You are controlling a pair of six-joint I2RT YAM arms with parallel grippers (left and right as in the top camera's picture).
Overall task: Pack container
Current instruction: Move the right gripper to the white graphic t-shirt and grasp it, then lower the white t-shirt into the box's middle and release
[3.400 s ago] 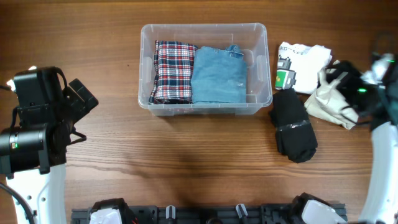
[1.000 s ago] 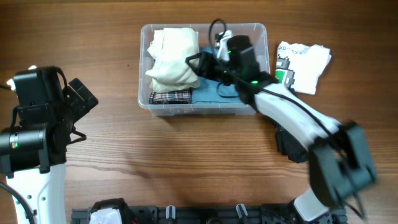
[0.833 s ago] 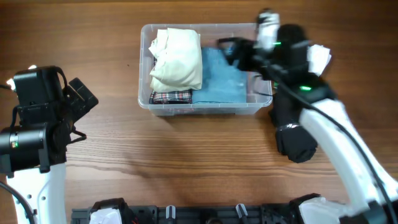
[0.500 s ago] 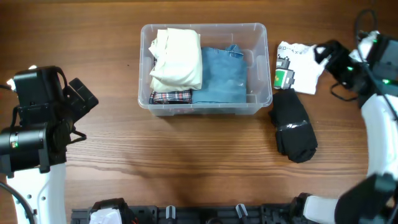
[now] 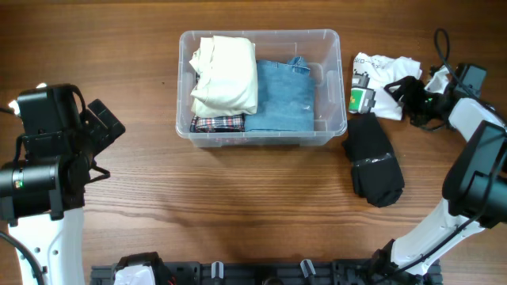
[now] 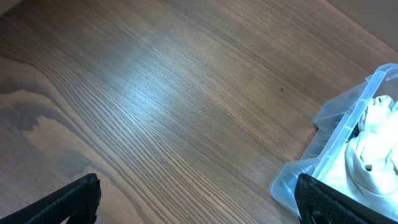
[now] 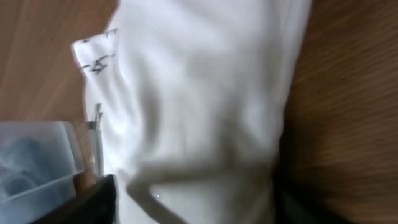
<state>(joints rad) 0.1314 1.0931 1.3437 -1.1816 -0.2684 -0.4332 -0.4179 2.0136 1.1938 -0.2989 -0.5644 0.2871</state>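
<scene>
The container (image 5: 260,136) is a clear plastic bin at the table's middle back. It holds a cream cloth (image 5: 226,75) lying on a plaid shirt (image 5: 218,123), with folded blue jeans (image 5: 281,99) beside them. My right gripper (image 5: 405,93) is open and low over a folded white garment (image 5: 379,73) to the right of the bin. In the right wrist view the white garment (image 7: 199,106) fills the space between the spread fingers (image 7: 193,205). My left gripper (image 5: 103,123) is open and empty, over bare wood left of the bin (image 6: 329,155).
A rolled black garment (image 5: 376,168) lies on the table in front of the white one, to the right of the bin. The white garment carries a green and grey print. A black rail (image 5: 261,273) runs along the table's front edge.
My right gripper carried the cream cloth into the container, let it go on the plaid shirt, then swung back right to the white garment. The left arm has not moved.
</scene>
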